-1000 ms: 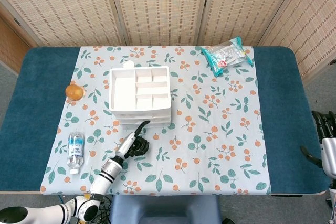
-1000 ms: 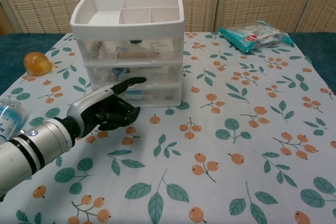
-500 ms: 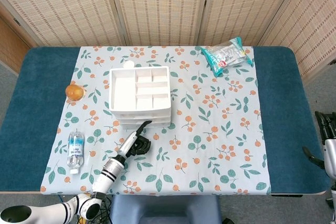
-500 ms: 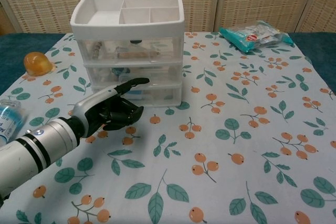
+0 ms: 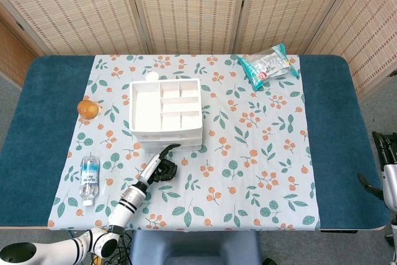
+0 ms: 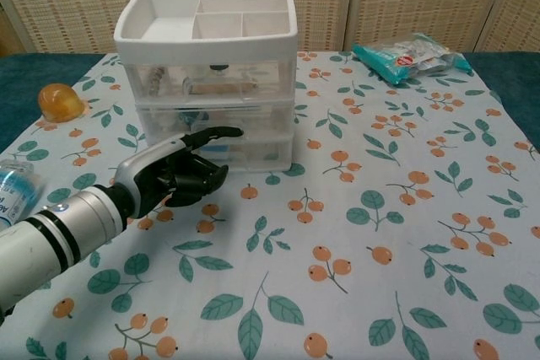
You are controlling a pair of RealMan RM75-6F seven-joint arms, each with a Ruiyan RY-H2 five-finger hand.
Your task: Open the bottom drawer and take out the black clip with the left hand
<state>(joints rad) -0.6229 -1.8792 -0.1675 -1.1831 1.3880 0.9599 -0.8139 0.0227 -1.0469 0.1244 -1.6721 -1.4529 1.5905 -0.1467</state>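
Note:
A white drawer unit (image 6: pixel 211 73) (image 5: pixel 165 114) with three clear drawers stands on the flowered cloth, the middle drawer slightly open. Its bottom drawer (image 6: pixel 253 147) shows dark shapes through the front; I cannot make out the black clip. My left hand (image 6: pixel 177 176) (image 5: pixel 160 167) hovers just in front of the bottom drawer, one finger stretched toward its front, the others curled in, holding nothing. My right hand (image 5: pixel 386 172) hangs at the far right edge of the head view, off the table, fingers apart and empty.
An orange ball (image 6: pixel 59 101) lies left of the unit. A water bottle (image 5: pixel 89 179) lies at the near left. A teal snack bag (image 6: pixel 409 54) rests at the far right. Blue table cover (image 5: pixel 37 122) flanks the cloth.
My left hand has crept slightly forward and right toward the bottom drawer's front. The drawer has stayed closed. The right hand has barely shifted.

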